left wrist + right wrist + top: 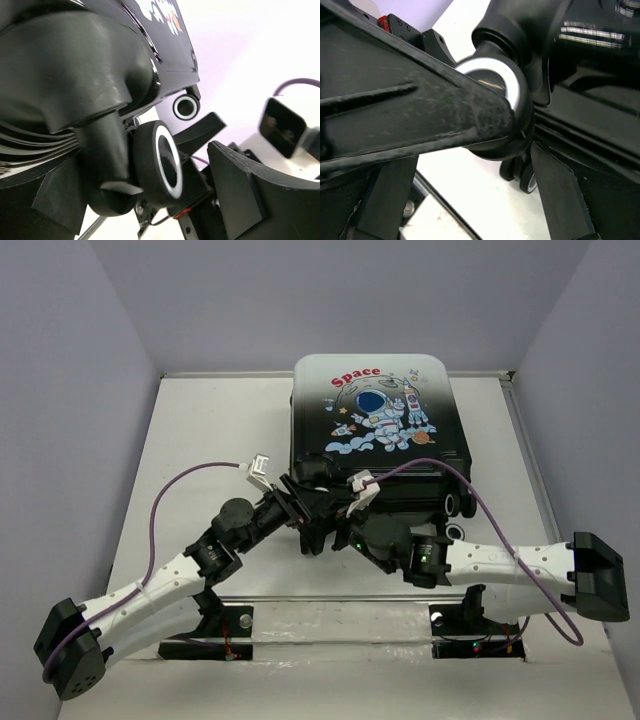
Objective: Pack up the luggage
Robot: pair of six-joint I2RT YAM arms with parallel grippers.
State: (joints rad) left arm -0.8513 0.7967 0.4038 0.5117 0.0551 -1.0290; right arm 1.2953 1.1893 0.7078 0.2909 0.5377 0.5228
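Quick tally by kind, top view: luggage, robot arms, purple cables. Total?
luggage: 1
robot arms: 2 (left arm, right arm)
purple cables: 2 (left cable, right cable)
total: 5

The left arm (140,600) and right arm (500,562) are each wearing white shells between black joints and ending in a boxy black housing (70,645) at the near side. A purple cable (160,502) is running along each arm to a white connector (258,468). Green lights (423,560) are glowing on the right arm's black wrist. The matte black fingers (420,115) are showing fine scuffs.
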